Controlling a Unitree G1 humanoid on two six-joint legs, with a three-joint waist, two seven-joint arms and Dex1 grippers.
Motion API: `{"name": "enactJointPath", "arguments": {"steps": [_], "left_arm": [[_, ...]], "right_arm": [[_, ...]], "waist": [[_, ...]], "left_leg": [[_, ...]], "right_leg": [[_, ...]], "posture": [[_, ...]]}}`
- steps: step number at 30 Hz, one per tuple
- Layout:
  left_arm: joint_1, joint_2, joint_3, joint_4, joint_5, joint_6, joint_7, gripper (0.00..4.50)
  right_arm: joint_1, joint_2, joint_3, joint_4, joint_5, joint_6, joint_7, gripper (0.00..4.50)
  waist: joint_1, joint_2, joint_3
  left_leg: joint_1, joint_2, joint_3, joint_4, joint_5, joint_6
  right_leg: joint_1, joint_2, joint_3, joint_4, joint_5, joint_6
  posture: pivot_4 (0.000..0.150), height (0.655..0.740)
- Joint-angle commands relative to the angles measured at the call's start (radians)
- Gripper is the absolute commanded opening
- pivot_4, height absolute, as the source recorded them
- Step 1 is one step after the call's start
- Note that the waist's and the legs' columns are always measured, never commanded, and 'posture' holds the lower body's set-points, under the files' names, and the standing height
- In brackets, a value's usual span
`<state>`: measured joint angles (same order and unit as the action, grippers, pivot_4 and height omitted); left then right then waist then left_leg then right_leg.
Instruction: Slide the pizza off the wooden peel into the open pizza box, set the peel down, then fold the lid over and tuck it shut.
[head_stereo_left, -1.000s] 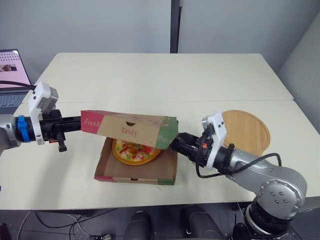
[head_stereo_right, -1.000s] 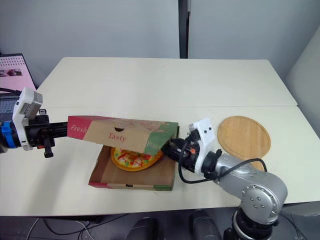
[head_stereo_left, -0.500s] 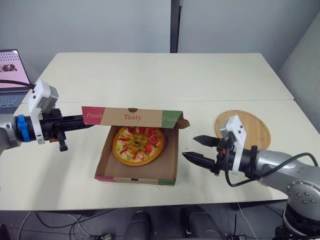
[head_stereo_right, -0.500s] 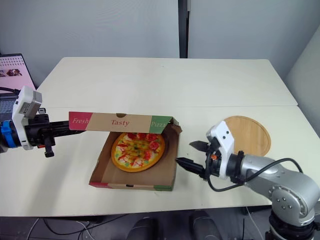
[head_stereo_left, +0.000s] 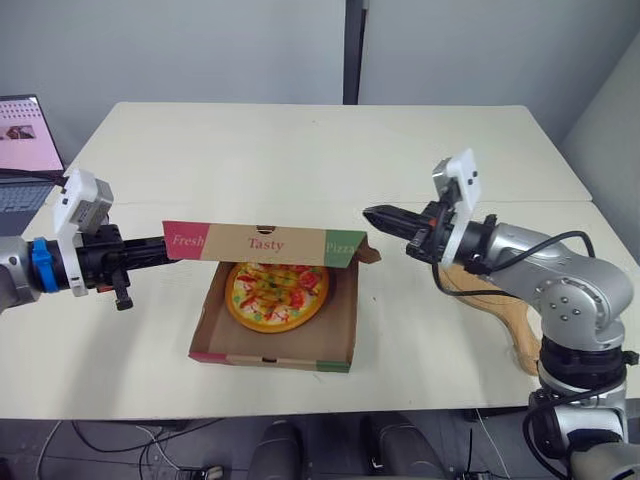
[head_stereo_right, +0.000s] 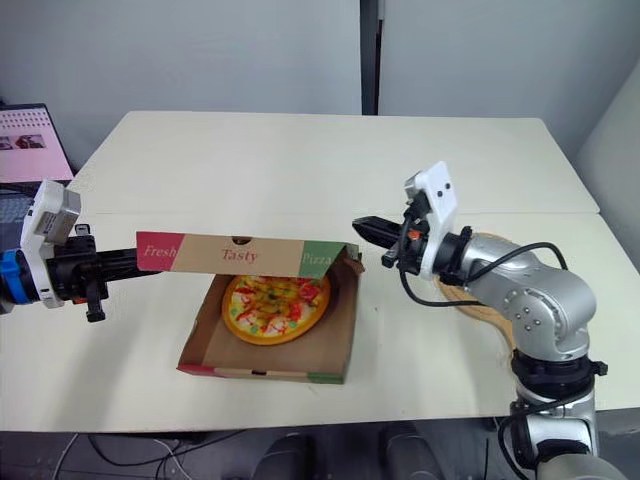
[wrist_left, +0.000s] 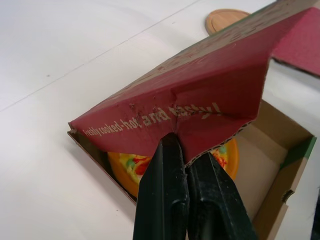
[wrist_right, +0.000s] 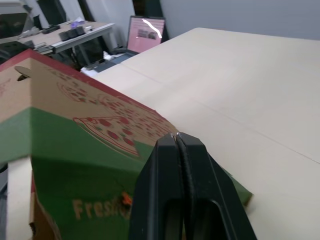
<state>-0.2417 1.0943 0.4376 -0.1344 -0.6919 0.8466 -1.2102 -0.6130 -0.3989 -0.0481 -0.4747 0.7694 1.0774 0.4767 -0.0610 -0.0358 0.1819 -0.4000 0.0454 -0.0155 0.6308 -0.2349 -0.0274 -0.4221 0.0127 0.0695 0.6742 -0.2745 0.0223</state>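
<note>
One lid (head_stereo_left: 264, 243) hangs over the pizza (head_stereo_left: 275, 294), mid-frame. The left tool (wrist_left: 185, 155) pinches its left end; the right tool (head_stereo_left: 368, 212) is closed, empty.

Pizza (head_stereo_right: 272, 305) in box (head_stereo_right: 262, 372) (lid (head_stereo_right: 240, 253) midair, horizontal)

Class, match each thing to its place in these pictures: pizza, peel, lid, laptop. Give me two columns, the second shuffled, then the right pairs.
Things:
1. pizza
2. peel
3. lid
4. laptop

Places:
A. pinched in the left gripper
B. inside the box
C. beyond the table's left edge
D. flat on the table, right of the box

Pairs: 1-B, 2-D, 3-A, 4-C
</note>
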Motion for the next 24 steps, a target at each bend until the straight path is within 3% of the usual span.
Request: {"name": "enactJointPath", "arguments": {"steps": [1,6,12,19,22,24], "left_arm": [[0.03,0.028,0.058,-0.025,-0.03,0.019,-0.008,0.63],[0.118,0.052,0.141,0.026,-0.039,0.058,-0.033,2.17],[0.063,0.047,0.222,0.169,-0.038,0.059,0.027,4.02],[-0.126,0.032,0.152,0.185,-0.093,0.093,0.079,4.02],[-0.161,0.025,0.039,0.09,-0.081,0.059,0.051,3.45],[-0.175,0.018,-0.036,0.034,-0.076,0.042,0.03,2.83]], "right_arm": [[-0.021,0.007,0.01,-0.026,0.027,-0.019,0.011,0.0],[-0.013,0.007,0.028,-0.035,0.036,-0.015,0.021,0.0],[0.007,0.0,0.05,-0.05,0.041,-0.014,0.029,0.0],[0.04,-0.033,0.1,-0.076,0.032,-0.02,0.046,0.0],[0.052,-0.057,0.135,-0.088,0.014,-0.031,0.059,0.0],[0.061,-0.067,0.161,-0.096,-0.003,-0.041,0.065,0.0]], "waist": [[0.002,0.0,0.0],[0.003,0.0,0.0],[0.003,0.0,0.0],[0.01,-0.002,-0.001],[0.011,-0.002,-0.001],[0.009,-0.002,-0.001]], "left_leg": [[0.0,0.0,0.001,0.0,0.0,0.0],[0.001,0.001,0.001,0.0,0.0,0.0],[0.001,0.001,-0.001,0.0,0.0,0.0],[0.001,0.001,-0.001,0.0,0.0,0.0],[0.001,0.0,-0.001,0.001,0.0,0.0],[0.001,0.0,0.0,0.0,0.0,0.0]], "right_leg": [[0.0,0.0,0.0,0.0,0.0,0.0],[0.0,0.0,0.0,0.0,0.0,0.0],[0.0,0.0,-0.001,0.002,-0.002,-0.001],[0.0,0.0,-0.002,0.002,-0.001,-0.002],[0.0,0.0,-0.001,0.002,-0.001,-0.002],[0.0,0.0,-0.001,0.002,-0.001,-0.002]], "posture": [[0.15,0.74],[0.15,0.74],[0.15,0.74],[0.15,0.74],[0.15,0.74],[0.15,0.74]]}}
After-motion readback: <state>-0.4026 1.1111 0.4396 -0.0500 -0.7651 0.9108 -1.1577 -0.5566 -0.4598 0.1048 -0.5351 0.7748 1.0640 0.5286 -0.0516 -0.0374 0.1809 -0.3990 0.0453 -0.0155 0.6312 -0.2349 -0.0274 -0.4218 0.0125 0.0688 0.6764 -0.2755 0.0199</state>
